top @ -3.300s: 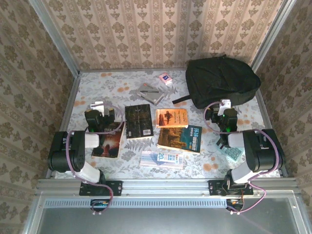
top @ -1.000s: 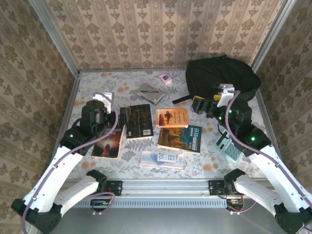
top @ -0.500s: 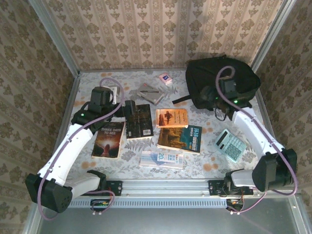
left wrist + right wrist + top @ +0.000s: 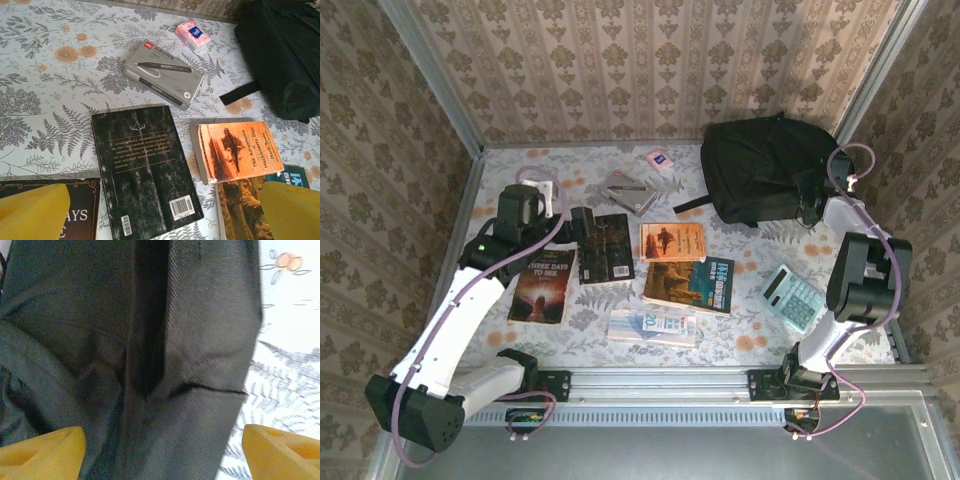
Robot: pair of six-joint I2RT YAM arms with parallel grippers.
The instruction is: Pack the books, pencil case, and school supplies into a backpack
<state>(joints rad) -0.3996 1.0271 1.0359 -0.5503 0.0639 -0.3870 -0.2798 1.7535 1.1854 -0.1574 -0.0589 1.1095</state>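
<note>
Backpack (image 4: 775, 170), black and soft, lies at the far right of the table (image 4: 520, 175); I cannot tell whether it is zipped. My right gripper (image 4: 813, 207) is at its right edge. On the right wrist camera its yellow fingers (image 4: 42, 452) stand wide apart over a dark fold of the fabric, grasping nothing.

My left gripper (image 4: 582, 226) hovers at the far end of the black book (image 4: 607, 252). On the left wrist camera its fingers (image 4: 35, 212) are spread, with nothing held between them.

Four books lie flat mid-table, all outside the backpack. The dark book (image 4: 544, 285) is at left, with the black book beside it. The orange book (image 4: 672, 242) is to their right, and the teal book (image 4: 690, 285) lies just nearer me, its edge meeting the orange one.

A grey pen box (image 4: 628, 190) and a pink packet (image 4: 660, 160) lie beyond the books, left of the backpack. A calculator (image 4: 793, 297) sits at near right. A flat wrapped pack (image 4: 652, 326) lies by the near edge.
</note>
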